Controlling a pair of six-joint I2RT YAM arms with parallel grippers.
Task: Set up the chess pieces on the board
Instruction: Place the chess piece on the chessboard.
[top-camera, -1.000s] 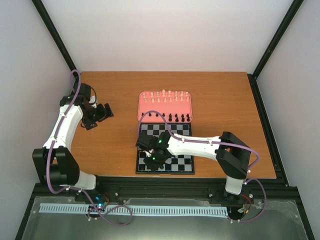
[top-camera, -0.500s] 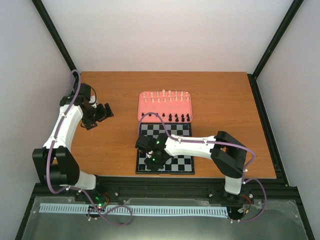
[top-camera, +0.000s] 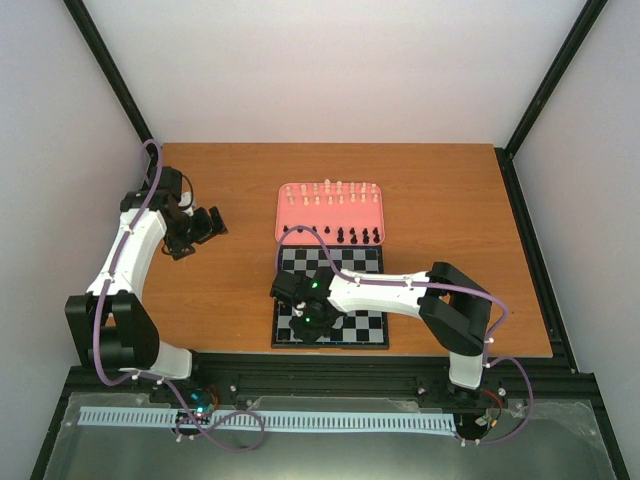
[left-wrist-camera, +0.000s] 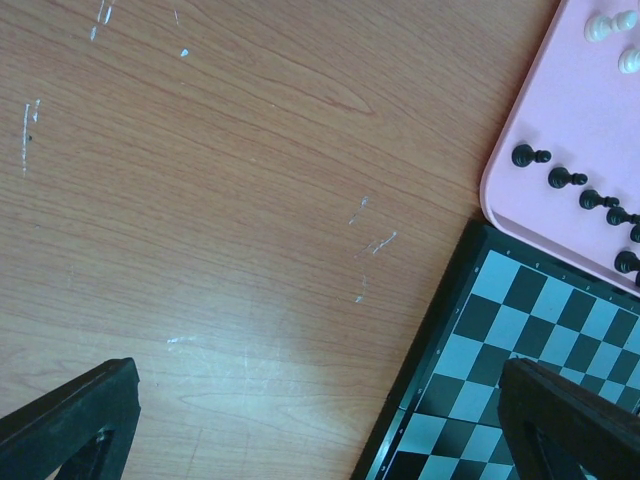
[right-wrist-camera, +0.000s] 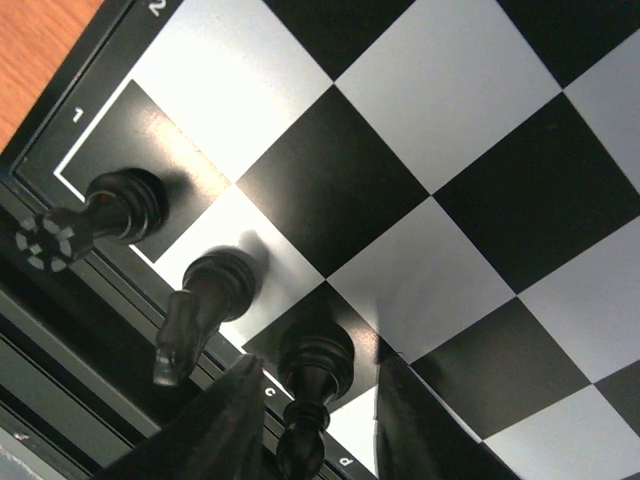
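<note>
The board (top-camera: 360, 265) lies at the table's middle front. My right gripper (top-camera: 308, 318) hangs low over its near left corner. In the right wrist view three black chess pieces stand in the edge row: a rook (right-wrist-camera: 122, 203), a knight (right-wrist-camera: 215, 290) and a bishop (right-wrist-camera: 316, 372). My right gripper (right-wrist-camera: 315, 405) is open, with a finger on each side of the bishop and a gap on both sides. My left gripper (top-camera: 205, 225) is open and empty over bare table left of the board, and it also shows in the left wrist view (left-wrist-camera: 320, 430).
A pink tray (top-camera: 283, 215) behind the board holds several white pieces (top-camera: 330, 193) and a row of black pieces (top-camera: 350, 235). The left wrist view shows the tray's corner (left-wrist-camera: 560, 120), black pawns (left-wrist-camera: 565, 180) and the board's corner (left-wrist-camera: 500, 330).
My right arm has shifted slightly left over the board's near left corner. The left arm has not moved.
</note>
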